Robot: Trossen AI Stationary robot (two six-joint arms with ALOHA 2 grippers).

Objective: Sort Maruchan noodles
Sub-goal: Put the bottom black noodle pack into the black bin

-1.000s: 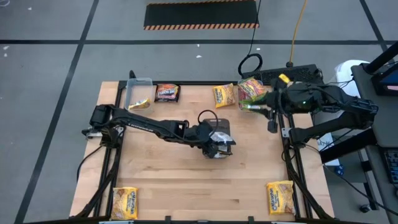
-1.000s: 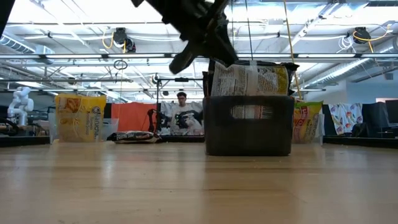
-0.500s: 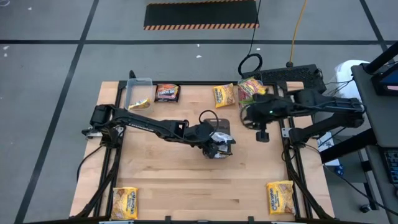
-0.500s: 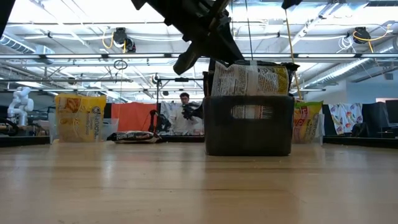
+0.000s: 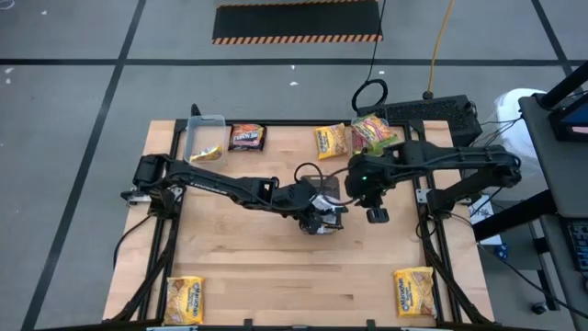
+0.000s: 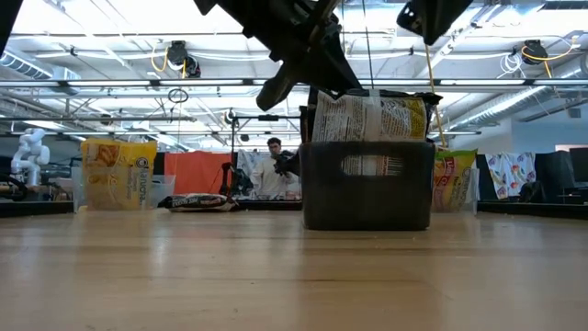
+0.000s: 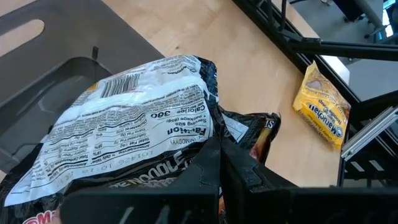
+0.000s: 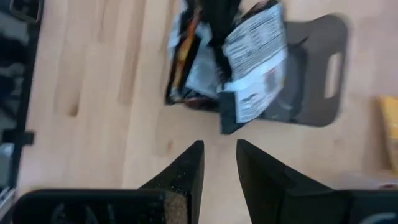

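Grey concrete floor (image 5: 83,55) around my wooden table (image 5: 276,267), black-and-yellow striped mat (image 5: 297,20) out back, bright ceiling lights (image 6: 119,23), orange partition (image 6: 188,172) behind.

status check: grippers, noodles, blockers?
Left gripper shut on noodle packet at dark tray. Right gripper open, empty, beside tray. Nothing blocking seen.

Bright, even overhead light throughout; ceiling glare washes out the low view, and the right wrist view is motion-blurred.
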